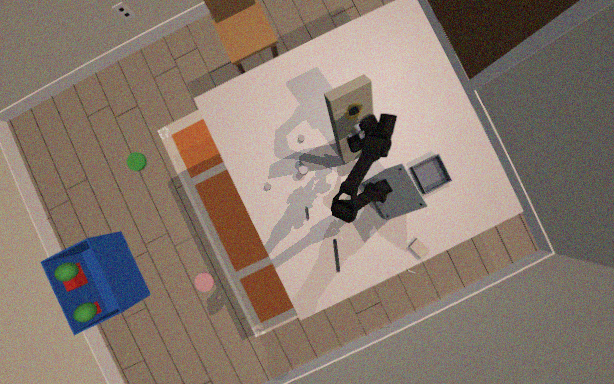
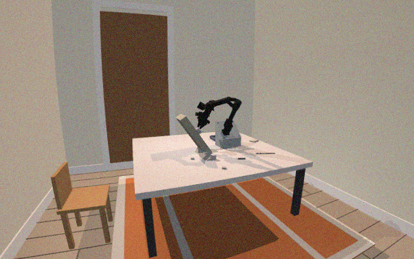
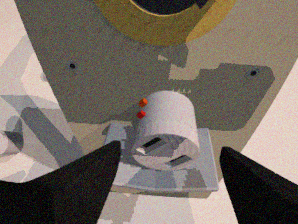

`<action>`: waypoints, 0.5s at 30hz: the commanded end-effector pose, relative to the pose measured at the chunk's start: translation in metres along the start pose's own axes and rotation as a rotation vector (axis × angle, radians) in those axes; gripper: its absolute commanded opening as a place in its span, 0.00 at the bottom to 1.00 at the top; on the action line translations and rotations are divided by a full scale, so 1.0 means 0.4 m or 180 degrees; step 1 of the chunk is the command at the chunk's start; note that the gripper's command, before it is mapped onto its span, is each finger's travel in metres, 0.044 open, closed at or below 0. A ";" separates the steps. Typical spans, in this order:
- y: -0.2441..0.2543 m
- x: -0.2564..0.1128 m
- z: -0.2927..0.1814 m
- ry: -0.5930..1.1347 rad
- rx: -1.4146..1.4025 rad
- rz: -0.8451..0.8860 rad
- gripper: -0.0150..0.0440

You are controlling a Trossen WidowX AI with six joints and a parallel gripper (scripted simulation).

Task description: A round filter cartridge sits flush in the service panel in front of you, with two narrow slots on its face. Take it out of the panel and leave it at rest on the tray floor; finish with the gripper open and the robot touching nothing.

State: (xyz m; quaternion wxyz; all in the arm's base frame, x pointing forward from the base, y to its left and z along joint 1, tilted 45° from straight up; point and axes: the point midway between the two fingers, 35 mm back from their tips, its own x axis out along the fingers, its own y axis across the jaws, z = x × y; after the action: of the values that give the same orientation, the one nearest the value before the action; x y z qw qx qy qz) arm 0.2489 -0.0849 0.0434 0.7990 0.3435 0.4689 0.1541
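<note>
The round pale-grey cartridge [image 3: 167, 120] is out of the panel [image 1: 345, 117] [image 2: 193, 133] [image 3: 100, 75]. It lies over a pale-grey ledge [image 3: 212, 175] low on the panel, its slotted face toward the wrist camera; whether it rests there is unclear. Two small red-orange marks show on its side. The panel's round hole [image 1: 354, 110] [image 3: 167, 4] is dark inside a yellow ring. My gripper [image 3: 170, 150] [image 2: 200, 127] is open. In the wrist view its fingers stand to either side of the cartridge's slotted end, with visible gaps. The tray [image 1: 418, 182] holds no visible object.
The arm's grey base [image 1: 407, 195] [image 2: 230, 142] stands between the panel and the tray. Small round pieces [image 1: 300, 138] [image 1: 267, 187], a dark rod [image 1: 336, 255] and a small pale block [image 1: 419, 248] lie on the table. The panel leans back.
</note>
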 end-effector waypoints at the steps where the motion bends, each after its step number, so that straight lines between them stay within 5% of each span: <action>1: 0.003 0.018 -0.007 0.0023 0.0022 0.0015 0.77; 15: 0.003 0.048 -0.003 0.0007 -0.0001 0.0001 0.71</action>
State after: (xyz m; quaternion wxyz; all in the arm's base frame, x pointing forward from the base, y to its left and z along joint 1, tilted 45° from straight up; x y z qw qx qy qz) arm 0.2579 -0.0722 0.0313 0.7983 0.3435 0.4698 0.1547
